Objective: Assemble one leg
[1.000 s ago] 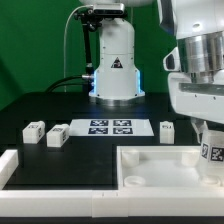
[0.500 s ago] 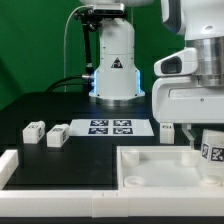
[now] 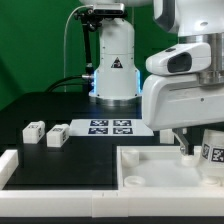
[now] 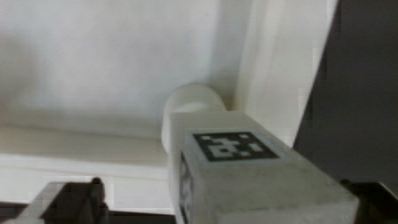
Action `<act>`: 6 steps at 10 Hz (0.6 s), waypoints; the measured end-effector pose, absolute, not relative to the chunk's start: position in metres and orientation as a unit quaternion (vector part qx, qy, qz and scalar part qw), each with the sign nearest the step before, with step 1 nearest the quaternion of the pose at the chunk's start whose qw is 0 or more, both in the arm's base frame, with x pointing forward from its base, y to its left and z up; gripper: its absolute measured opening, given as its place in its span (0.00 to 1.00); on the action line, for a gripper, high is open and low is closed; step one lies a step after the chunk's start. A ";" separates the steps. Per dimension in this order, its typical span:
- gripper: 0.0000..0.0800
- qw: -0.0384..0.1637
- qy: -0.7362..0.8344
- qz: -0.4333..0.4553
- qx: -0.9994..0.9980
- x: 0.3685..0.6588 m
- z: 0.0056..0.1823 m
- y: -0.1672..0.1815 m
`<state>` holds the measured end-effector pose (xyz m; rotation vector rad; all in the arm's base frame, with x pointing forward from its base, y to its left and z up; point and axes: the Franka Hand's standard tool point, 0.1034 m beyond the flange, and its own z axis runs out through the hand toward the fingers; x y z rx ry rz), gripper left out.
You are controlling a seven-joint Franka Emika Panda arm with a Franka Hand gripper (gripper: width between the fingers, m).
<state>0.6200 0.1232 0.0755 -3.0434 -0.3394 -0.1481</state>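
Note:
A leg (image 3: 212, 152), a small white block with a marker tag, stands upright at the near right corner of the white tray (image 3: 150, 165). My gripper (image 3: 192, 148) hangs low around it. In the wrist view the same leg (image 4: 231, 150) stands between my dark fingertips (image 4: 71, 200), with a clear gap on one side, so my gripper (image 4: 217, 205) is open and not gripping it. The tray floor (image 4: 89, 70) lies beyond. Two more legs (image 3: 35, 131) (image 3: 57, 135) lie on the black table at the exterior view's left.
The marker board (image 3: 110, 127) lies flat behind the tray. The robot base (image 3: 113, 65) stands at the back centre. A white raised block (image 3: 8, 165) sits at the front left. My arm's white body (image 3: 185, 95) hides the area behind the tray's right side.
My arm has swung toward the exterior view's left, now partly covering the small leg that lay behind the tray. The leg at the tray corner has stayed in place.

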 end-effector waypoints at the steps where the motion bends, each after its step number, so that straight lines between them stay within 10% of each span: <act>1: 0.81 0.037 -0.126 -0.049 -0.990 0.620 0.076 0.121; 6: 0.36 0.037 -0.123 -0.049 -0.991 0.620 0.075 0.121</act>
